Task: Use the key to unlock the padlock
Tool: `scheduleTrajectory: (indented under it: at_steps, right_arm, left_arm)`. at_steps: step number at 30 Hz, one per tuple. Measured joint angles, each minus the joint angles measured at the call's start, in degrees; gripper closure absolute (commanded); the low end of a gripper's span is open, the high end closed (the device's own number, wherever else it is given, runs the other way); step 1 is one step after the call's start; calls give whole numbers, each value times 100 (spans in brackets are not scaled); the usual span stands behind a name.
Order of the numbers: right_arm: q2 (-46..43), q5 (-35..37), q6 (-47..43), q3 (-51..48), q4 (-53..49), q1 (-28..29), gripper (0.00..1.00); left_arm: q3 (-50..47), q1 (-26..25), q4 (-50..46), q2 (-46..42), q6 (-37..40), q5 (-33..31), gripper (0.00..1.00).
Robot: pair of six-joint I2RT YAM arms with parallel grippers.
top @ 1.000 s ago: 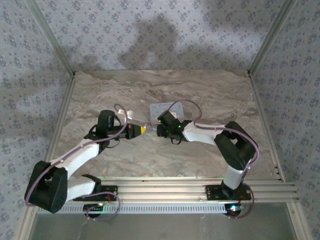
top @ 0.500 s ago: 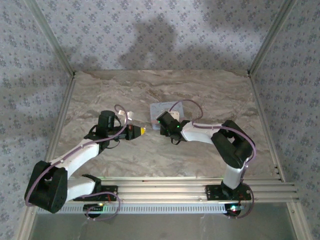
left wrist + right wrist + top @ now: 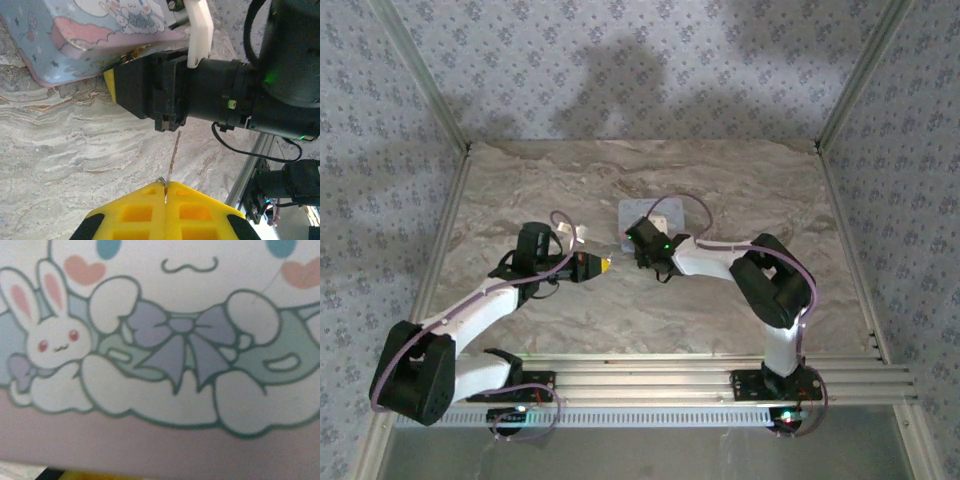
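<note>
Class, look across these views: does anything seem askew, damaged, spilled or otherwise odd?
Only one thing: the thin metal strip pinched in the shut left gripper juts out at a slight tilt rather than straight. The cartoon tin looks undamaged, and nothing is spilled.

Light is soft and even; faint broad shadows lie on the wall behind the tin; its lid is blurred close up.

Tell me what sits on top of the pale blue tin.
The right gripper leans over the tin's near edge; the rest of its cartoon lid looks bare. Whatever lies beneath the gripper's black body is covered.
</note>
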Motion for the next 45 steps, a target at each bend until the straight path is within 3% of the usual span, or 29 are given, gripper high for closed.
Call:
scheduleTrajectory:
  at_steps: [12,23,45]
  right_arm:
    - [-343,-1106,-525,39,-284,-363,97]
    - [-426,-2485,-920,-63,-328,-715,100]
    - [-1198,-4511,-286,-584,74,-1325,100]
  left_arm:
    - [-2,-192,-33,293,188,-236,100]
    - [-2,-511,90,693,411,-391,100]
    - [-7,-734,1377,1453,437,-691,100]
